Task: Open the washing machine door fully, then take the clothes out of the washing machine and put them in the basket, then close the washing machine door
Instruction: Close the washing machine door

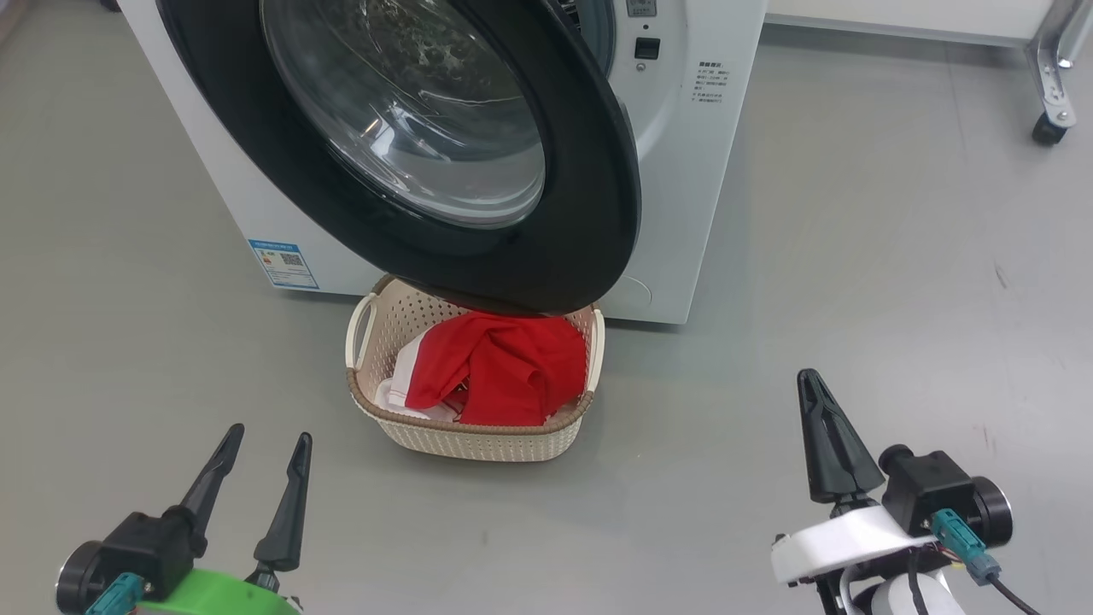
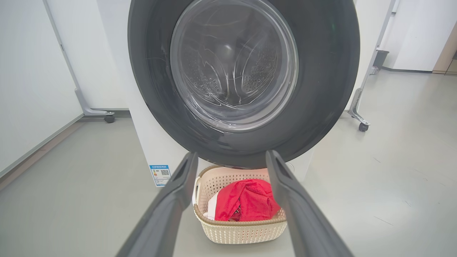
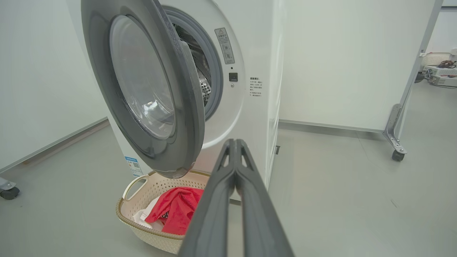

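The white washing machine (image 1: 683,154) stands ahead with its black-rimmed washing machine door (image 1: 478,231) swung partly out over the basket. The cream basket (image 1: 478,440) sits on the floor before it, holding the red and white clothes (image 1: 504,363). My left gripper (image 1: 265,436) hovers low at the near left, open and empty, well short of the basket. At the near right my right gripper (image 1: 811,376) is shut on nothing. From the right wrist the door (image 3: 185,107) stands ajar, the drum (image 3: 203,89) shows behind it, and the right gripper (image 3: 235,141) points at the machine's front.
A wheeled partition leg (image 1: 1050,94) stands at the far right, another castor (image 2: 109,117) at the left. A blue sticker (image 1: 284,263) marks the machine's lower left. Grey floor (image 1: 854,299) spreads open around the basket.
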